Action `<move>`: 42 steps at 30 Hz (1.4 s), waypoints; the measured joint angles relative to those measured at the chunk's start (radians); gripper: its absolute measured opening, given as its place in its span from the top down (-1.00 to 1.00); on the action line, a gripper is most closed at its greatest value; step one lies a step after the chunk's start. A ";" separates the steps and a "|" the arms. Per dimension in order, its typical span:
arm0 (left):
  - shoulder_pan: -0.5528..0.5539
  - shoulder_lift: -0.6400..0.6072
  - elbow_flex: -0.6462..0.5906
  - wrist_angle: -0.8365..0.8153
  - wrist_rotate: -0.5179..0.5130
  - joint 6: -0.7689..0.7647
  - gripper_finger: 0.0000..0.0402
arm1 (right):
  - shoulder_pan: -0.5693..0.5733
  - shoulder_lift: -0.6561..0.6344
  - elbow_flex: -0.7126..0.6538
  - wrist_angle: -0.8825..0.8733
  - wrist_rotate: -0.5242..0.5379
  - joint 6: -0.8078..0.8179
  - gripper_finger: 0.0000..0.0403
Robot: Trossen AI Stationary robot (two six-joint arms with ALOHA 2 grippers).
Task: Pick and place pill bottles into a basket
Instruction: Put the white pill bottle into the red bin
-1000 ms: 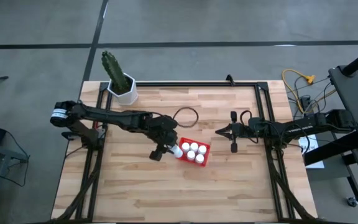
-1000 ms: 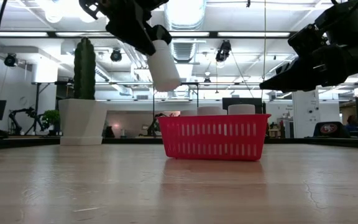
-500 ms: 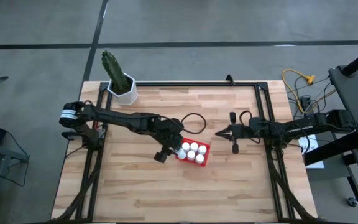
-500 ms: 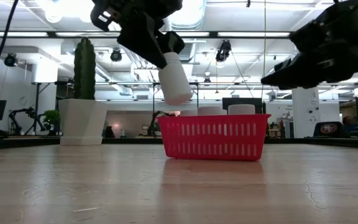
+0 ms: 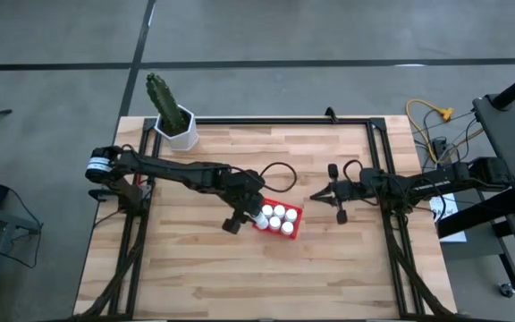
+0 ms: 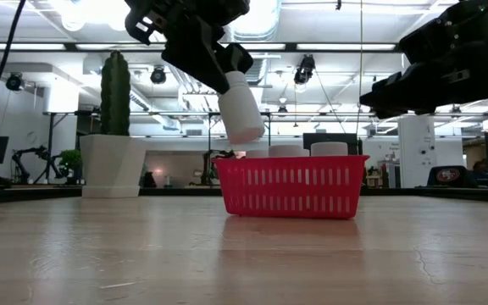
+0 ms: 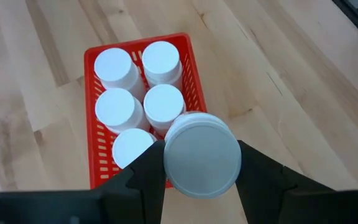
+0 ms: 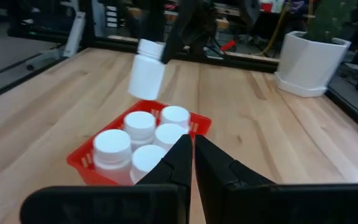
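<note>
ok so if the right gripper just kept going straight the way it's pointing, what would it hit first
Probably the red basket of pill bottles. The shut right gripper points at it across bare table. It rides above the tabletop, so it might pass over the basket; depth is unclear.

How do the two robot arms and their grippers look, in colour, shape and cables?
Both arms are black and slender, built of jointed segments. The left arm has a silver ring at its base and a looping black cable. The left gripper and right gripper have flat, dark, matte fingers.
</note>
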 joint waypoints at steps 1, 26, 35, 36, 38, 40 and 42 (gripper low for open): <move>0.000 0.000 0.000 0.003 0.003 0.000 0.30 | 0.000 0.000 0.000 0.000 -0.014 0.000 0.96; 0.001 0.071 0.001 0.017 0.013 0.028 0.30 | 0.000 0.002 -0.006 0.007 -0.051 -0.001 0.96; 0.001 0.116 0.013 -0.008 0.010 0.028 0.30 | 0.000 0.002 -0.006 0.007 -0.050 -0.002 0.96; 0.001 0.120 0.016 -0.008 0.010 0.028 0.30 | 0.000 0.002 -0.006 0.006 -0.050 -0.002 0.96; 0.001 0.121 0.017 -0.016 0.009 0.035 0.30 | 0.000 0.002 -0.006 0.006 -0.050 -0.002 0.96; 0.001 0.121 0.018 -0.014 0.008 0.044 0.30 | 0.000 0.004 -0.007 0.006 -0.050 -0.003 0.96; 0.001 0.121 0.019 -0.015 0.005 0.044 0.30 | 0.000 0.006 -0.007 0.007 -0.050 -0.003 0.96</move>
